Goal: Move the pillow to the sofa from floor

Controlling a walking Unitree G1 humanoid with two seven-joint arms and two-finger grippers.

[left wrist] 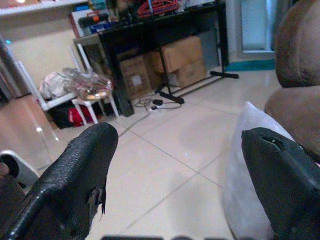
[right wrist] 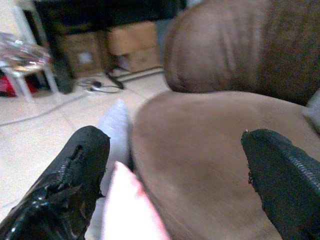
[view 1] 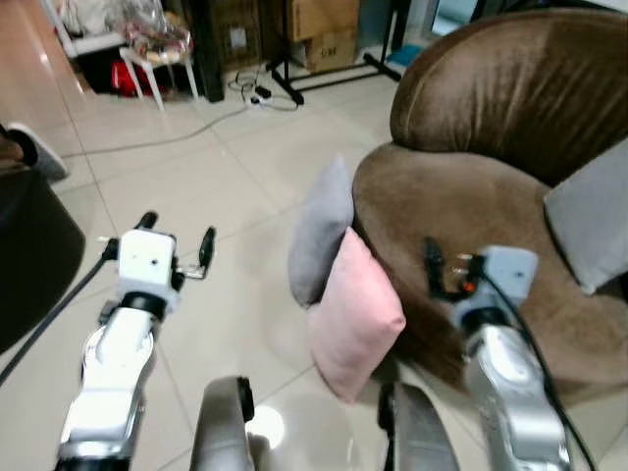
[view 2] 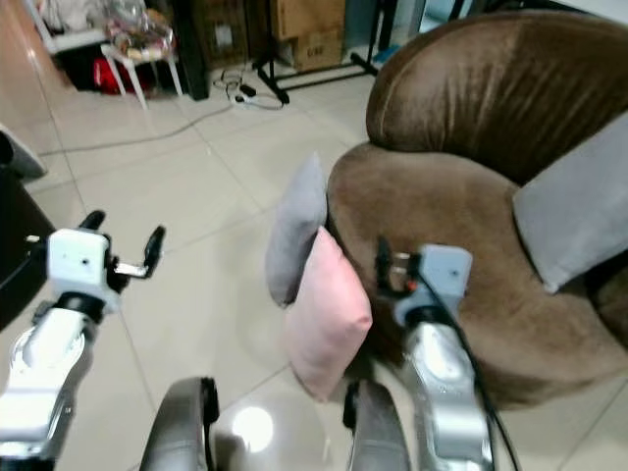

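The left hand (view 1: pixel 177 238) hangs over the bare floor tiles (view 1: pixel 226 186), its two black fingers (left wrist: pixel 75 175) spread wide apart with nothing between them, well to the left of the sofa (view 1: pixel 491 196). The right hand (view 1: pixel 446 267) is raised over the front of the sofa's seat, fingers likewise spread apart and holding nothing.

Leaning upright against the sofa's front left edge, standing on the floor, is a pink pillow (view 1: pixel 355 314). Just behind it, also propped against the sofa's side, stands a grey pillow (view 1: pixel 322 234); the two overlap where the pink one's top corner meets the grey one's lower part. On the sofa seat, tucked against the backrest at its right side, lies another grey cushion (view 1: pixel 594 211).

Far beyond the sofa, across the floor, stand cardboard boxes (view 1: pixel 324 29), a black stand (view 1: pixel 324 74) with cables (view 1: pixel 257 93) beside it, and a small white stool (view 1: pixel 162 59).
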